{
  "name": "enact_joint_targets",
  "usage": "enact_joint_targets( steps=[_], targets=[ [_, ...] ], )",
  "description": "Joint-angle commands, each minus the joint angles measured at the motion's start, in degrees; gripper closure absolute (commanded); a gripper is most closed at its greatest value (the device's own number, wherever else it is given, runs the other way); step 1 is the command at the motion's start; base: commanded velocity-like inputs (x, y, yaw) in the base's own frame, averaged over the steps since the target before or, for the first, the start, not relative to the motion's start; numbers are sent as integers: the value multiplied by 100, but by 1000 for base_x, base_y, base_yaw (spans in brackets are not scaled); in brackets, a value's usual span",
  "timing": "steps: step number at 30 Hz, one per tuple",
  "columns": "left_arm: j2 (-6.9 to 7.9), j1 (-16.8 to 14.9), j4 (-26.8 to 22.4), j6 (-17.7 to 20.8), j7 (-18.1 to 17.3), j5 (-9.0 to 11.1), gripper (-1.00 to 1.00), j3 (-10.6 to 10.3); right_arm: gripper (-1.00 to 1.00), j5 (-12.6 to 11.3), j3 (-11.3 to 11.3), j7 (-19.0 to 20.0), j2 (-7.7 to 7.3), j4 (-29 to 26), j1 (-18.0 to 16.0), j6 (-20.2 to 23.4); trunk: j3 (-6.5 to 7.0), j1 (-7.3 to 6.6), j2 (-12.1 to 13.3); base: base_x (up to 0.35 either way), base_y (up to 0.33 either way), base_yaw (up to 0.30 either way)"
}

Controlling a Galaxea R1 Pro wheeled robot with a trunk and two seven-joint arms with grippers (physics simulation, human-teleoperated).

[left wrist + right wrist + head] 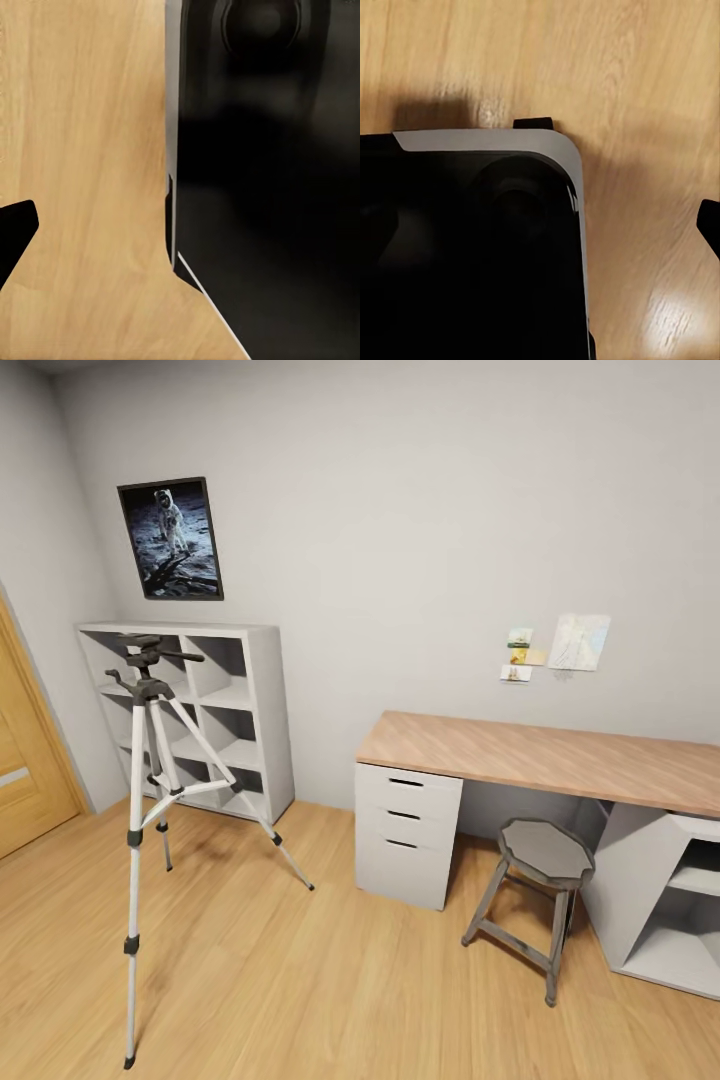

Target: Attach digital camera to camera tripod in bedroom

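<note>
Standing at the left of the bedroom, the camera tripod [150, 780] rested its three silver legs on the light wood plank floor [300, 980], its dark head and pan handle uppermost. An oak door [25, 760] showed at the far left edge. Just behind the tripod a white cube shelf [250, 710] stood against the grey wall, below an astronaut poster [171, 539]. Further right, a wooden tabletop [540, 755] sat over white drawers [405, 830], with a grey octagonal-seat stool [535, 895] near it and small papers [555, 645] pinned above. Both wrist views showed plank floor beside the robot's dark base [262, 210]. Whether either claw was spread or pressed together could not be told.
</note>
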Motion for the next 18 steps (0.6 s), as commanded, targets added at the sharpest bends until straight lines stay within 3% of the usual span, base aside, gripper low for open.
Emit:
enact_joint_targets(
  steps=[1, 5, 7, 8, 12, 14, 18],
  targets=[
    [3, 3, -11, -13, 0, 9, -100, 3, -100, 2, -42, 14, 1, -1, 0, -16, -4, 0, -2, 1, 0, 0],
    [190, 3, -326, -35, 2, 9, -100, 10, -100, 35, -17, 13, 1, -3, 0, -5, -4, 0, -2, 0, 0, 0],
    [387, 3, -845, 1, 13, 9, -100, 26, -100, 47, 8, 4, 1, -90, -1, -9, -4, 0, -2, 0, 0, 0],
    [463, 3, -1187, 21, 20, 11, -100, 61, -100, 53, 16, -24, -4, -343, -1, -13, -4, 0, -2, 0, 0, 0],
    [546, 3, -2030, 158, 61, 16, -100, 268, -100, 61, 23, -177, -11, -1280, -1, -3, -4, 0, -2, 0, 0, 0],
    [560, 3, -2558, 420, 115, 17, -100, 393, -100, 63, 24, -307, -14, -1836, -1, 8, -4, 0, -2, 0, 0, 0],
    [546, 3, -3846, 1432, 195, 13, -100, 501, -100, 59, 19, -610, -16, -3050, 0, 29, -4, 0, -2, 0, 0, 0]
  ],
)
